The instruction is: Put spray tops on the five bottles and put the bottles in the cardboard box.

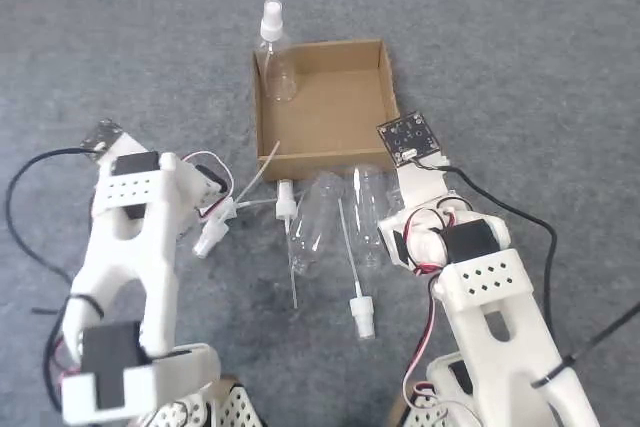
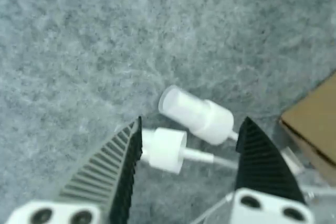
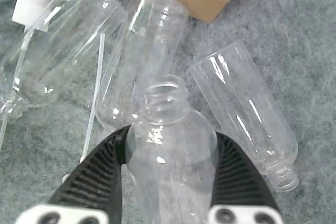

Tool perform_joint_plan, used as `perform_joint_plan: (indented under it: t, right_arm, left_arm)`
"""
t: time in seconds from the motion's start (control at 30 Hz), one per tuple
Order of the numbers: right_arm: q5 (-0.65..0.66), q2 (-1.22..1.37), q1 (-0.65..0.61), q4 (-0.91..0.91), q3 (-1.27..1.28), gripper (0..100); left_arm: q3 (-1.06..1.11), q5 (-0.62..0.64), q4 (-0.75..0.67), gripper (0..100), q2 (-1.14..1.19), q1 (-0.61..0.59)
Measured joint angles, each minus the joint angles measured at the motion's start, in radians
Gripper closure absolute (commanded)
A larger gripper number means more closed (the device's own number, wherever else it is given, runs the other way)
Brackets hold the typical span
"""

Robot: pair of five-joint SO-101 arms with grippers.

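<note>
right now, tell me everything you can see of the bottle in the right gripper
The bottle looks like clear, glossy plastic, with a round body, sloping shoulders and a short threaded neck. The neck is open, with no spray top on it, and the bottle looks empty. It sits between the black ribbed fingers of the right gripper, which press on both its sides, with its mouth pointing away from the wrist. Whether it rests on the grey carpet or is lifted off it cannot be told.

High cam overhead, far; wrist cams close, downward; R+high share bottles (image 3: 149, 51).
</note>
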Motion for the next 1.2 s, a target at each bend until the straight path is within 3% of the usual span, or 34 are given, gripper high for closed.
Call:
perform_joint_plan:
  t: [0.23, 0.67, 0.93, 1.2]
  right_arm:
    - [0.0, 0.0, 0.0, 0.0, 0.0, 91.6]
    - [0.0, 0.0, 0.0, 0.0, 0.0, 91.5]
    - [0.0, 0.0, 0.0, -0.002, 0.02, 91.5]
    - [0.0, 0.0, 0.0, -0.002, 0.025, 91.5]
  left_arm:
    - [0.0, 0.006, -0.126, 78, 0.133, 0.0]
    - [0.0, 0.006, -0.255, 93, 0.144, 0.0]
    - [-0.054, 0.006, -0.259, 93, 0.256, 0.0]
    - [-0.229, 0.006, -0.121, 93, 0.384, 0.0]
